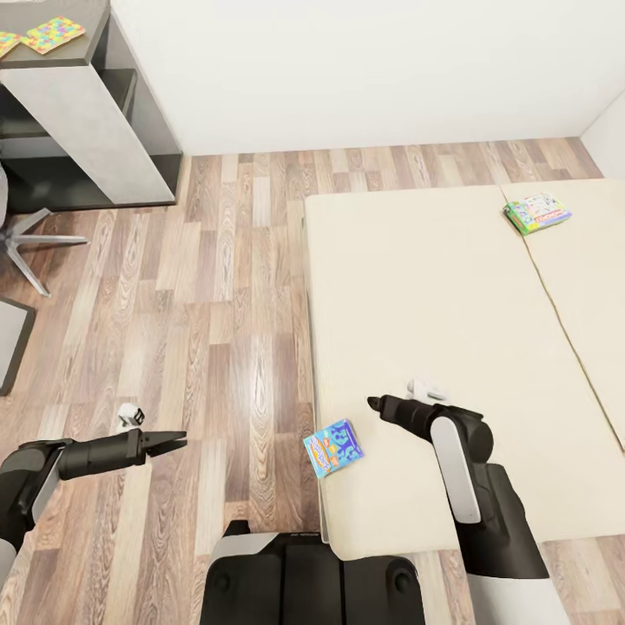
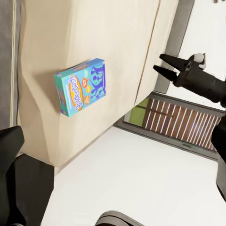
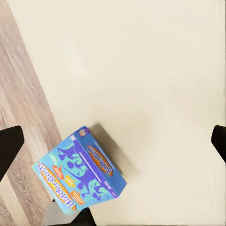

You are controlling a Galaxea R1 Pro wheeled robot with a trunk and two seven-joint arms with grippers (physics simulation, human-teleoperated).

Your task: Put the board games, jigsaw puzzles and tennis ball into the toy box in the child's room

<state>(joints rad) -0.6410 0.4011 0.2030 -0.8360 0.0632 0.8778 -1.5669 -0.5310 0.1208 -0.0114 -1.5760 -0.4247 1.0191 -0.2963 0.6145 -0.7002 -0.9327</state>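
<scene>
Here we stand at the foot of the low wide bed with its beige mattress (image 1: 417, 286), both arms held out over it and the wood-plank floor (image 1: 217, 304). The blue flat board game box with white lettering (image 1: 333, 448) lies at the mattress's near left edge, partly overhanging the side; we see it again from the left wrist (image 2: 81, 86) and from the right wrist (image 3: 79, 172). Our right tool (image 1: 374, 404) hangs over the mattress just beyond and to the right of that box, its two dark fingers a little apart in the left wrist view (image 2: 165, 65) and holding nothing. Our left tool (image 1: 180, 440) reaches over the floor to the left of the bed, apart from the box; its tips look nearly together from the head, though we cannot tell for sure, and it grips nothing. A second board game, a white-green flat box (image 1: 537, 213), lies far up the mattress near its right side. At the upper left, on the dark grey side unit of the bench (image 1: 87, 104), rests one multicoloured jigsaw puzzle sheet (image 1: 54, 35), with the corner of another (image 1: 7, 42) beside it at the picture's edge.
</scene>
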